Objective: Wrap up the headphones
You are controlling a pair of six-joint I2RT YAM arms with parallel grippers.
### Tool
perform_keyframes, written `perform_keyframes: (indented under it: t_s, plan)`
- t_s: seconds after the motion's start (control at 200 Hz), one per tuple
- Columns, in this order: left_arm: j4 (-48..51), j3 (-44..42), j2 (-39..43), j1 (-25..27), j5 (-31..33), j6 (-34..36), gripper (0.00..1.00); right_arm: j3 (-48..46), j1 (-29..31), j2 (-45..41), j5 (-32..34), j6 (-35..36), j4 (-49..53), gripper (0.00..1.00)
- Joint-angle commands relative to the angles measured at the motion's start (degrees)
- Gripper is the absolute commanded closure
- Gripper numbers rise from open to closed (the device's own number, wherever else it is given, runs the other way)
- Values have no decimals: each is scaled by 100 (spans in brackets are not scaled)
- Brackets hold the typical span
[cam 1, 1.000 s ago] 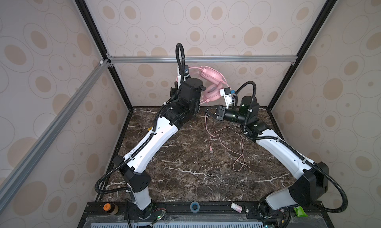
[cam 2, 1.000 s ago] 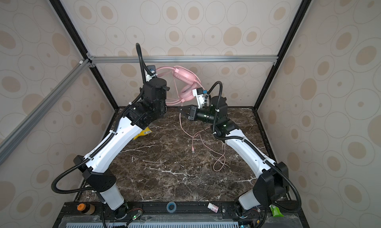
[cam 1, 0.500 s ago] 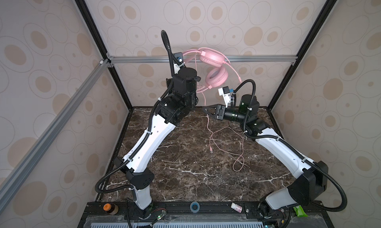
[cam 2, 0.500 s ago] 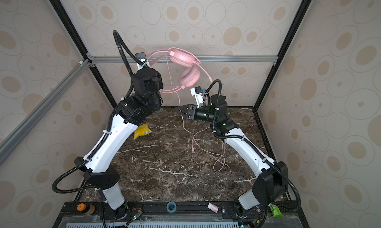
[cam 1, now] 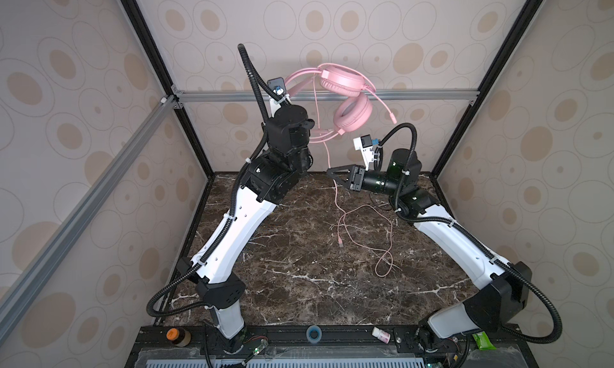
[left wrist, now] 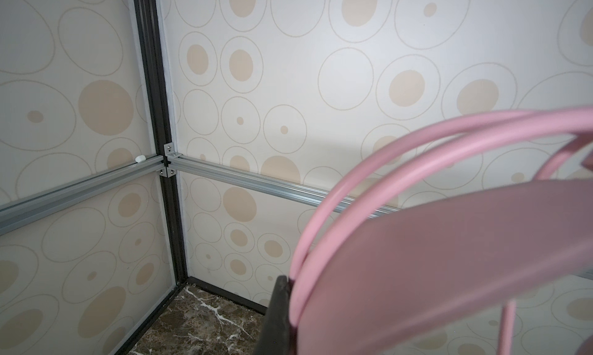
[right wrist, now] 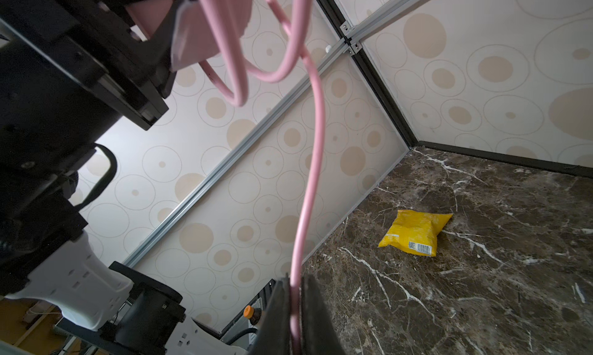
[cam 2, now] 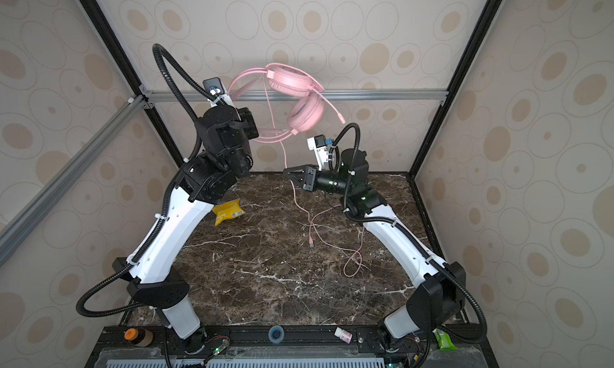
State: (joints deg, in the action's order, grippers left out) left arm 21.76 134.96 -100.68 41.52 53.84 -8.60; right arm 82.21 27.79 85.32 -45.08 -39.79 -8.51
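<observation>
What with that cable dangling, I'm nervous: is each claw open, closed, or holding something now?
Left claw: closed on the headphones, gripping the headband.
Right claw: closed on the hanging cable.

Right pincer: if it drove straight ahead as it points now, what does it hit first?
Likely the left arm, just ahead of the right pincer, shut on the cable, in both top views. Its wrist view puts that arm off-centre, wall beyond, so it might pass; depth unclear.

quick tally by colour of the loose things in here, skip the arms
pink: 1, headphones
yellow: 1, snack bag
brown: 1, orange-capped jar
blue: 1, tape roll
white: 1, small bottle
green: 1, packet
total: 6
</observation>
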Motion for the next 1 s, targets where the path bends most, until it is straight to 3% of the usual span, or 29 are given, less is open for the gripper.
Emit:
perform_keyframes:
  t_s: [0.0, 0.485, 0.995]
  plan:
    - [-540, 330, 312, -29, -83, -456, 100, -171, 25, -161, -106, -106, -183, 89]
    - [-357, 216, 594, -31, -749, -1357, 100, -548, 43, 118, -268, -24, -422, 88]
    - [-460, 136, 708, -69, -766, -1312, 100, -884, 77, 423, -406, 222, -331, 90]
